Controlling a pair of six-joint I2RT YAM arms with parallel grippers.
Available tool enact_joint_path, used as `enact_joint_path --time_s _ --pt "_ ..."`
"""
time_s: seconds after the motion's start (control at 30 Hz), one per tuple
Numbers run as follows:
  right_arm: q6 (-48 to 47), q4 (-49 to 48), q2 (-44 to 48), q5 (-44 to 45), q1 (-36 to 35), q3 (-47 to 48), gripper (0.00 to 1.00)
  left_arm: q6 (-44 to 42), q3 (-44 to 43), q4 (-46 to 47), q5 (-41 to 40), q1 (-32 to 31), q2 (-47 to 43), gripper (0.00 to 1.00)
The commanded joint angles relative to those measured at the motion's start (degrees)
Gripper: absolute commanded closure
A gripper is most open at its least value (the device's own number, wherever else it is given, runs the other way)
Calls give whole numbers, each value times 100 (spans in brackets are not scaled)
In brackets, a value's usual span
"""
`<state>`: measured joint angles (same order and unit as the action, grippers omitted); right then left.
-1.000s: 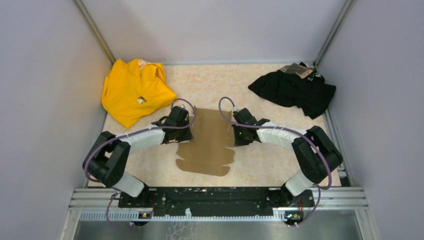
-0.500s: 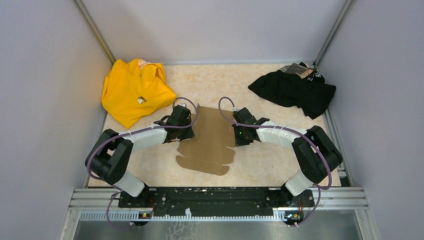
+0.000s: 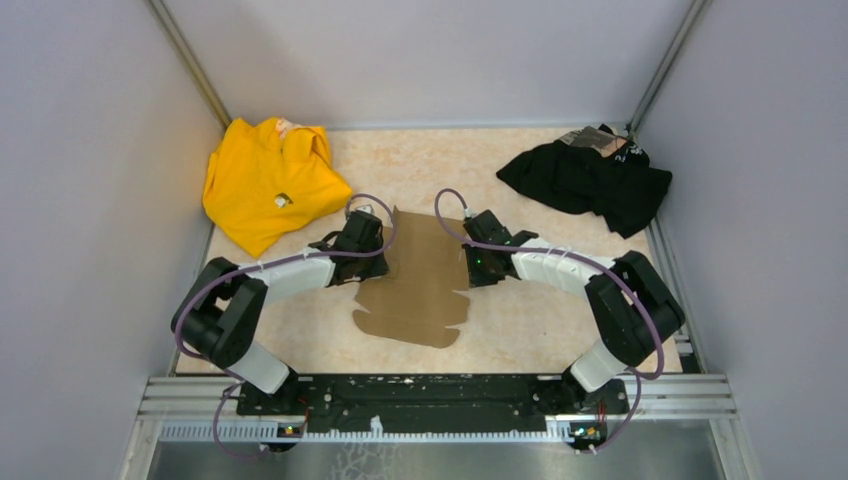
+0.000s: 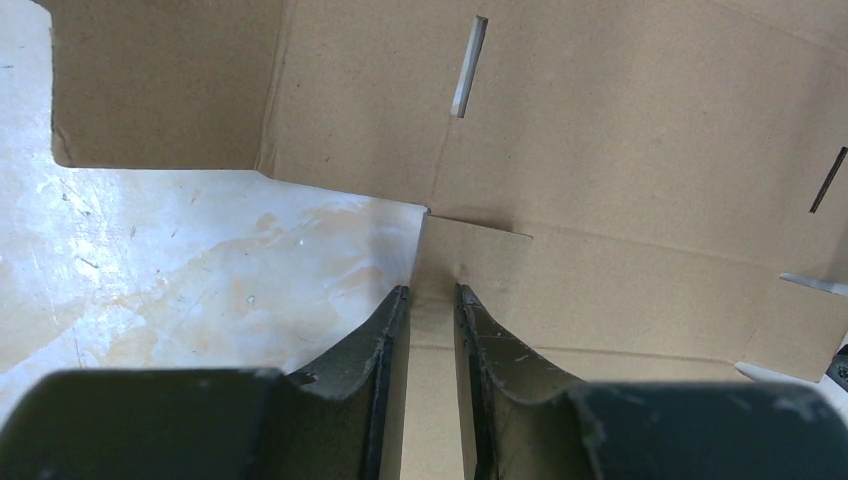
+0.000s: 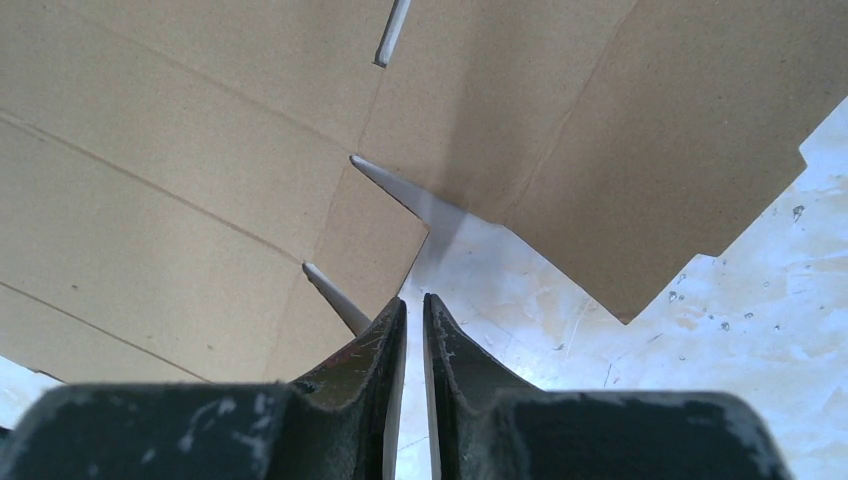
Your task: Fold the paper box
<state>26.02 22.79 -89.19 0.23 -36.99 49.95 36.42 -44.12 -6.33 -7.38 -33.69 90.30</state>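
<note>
1. At the left edge of the paper box (image 3: 420, 285), the left gripper (image 4: 431, 290) is seen with its fingers drawn nearly together, with only a narrow slit between them. A small side tab of the box lies at the tips, but whether it is nipped cannot be told.
2. At the box's right edge, the right gripper (image 5: 413, 300) is likewise held almost closed, its tips set at a notch where two cut slits meet the border. Bare desk (image 3: 530, 320) is seen through the gap, so nothing appears to be clamped there.
3. The box is laid out as an unfolded die-cut sheet on the desk, directly between the two grippers. Its far left corner appears slightly raised.
4. The step in hand is judged to be the raising of the side panels along their creases.
   - Both sides are best worked together, so that the sheet is not pushed sideways.
   - Each bend should be started at the notch and kept on the scored line, so that the panel itself is not buckled.
   - The lift should be made slowly.
5. The box's long axis runs from the near edge of the desk toward the far one, with the near end swung a little to the left. The contoured, tabbed end is pointed toward the arm bases and the straighter end away from them.
</note>
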Motion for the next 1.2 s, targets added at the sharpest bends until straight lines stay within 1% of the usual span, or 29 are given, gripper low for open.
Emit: enact_joint_path --time_s 0.0,0.57,1.17 --pt "81 -669 -72 -286 -191 377 86 41 157 -354 255 -143 316 72" --pt "96 -696 -139 -341 -284 637 85 102 212 -410 206 -198 286 72" --pt "202 -917 -713 -297 -493 661 85 149 320 -508 141 -253 97 72"
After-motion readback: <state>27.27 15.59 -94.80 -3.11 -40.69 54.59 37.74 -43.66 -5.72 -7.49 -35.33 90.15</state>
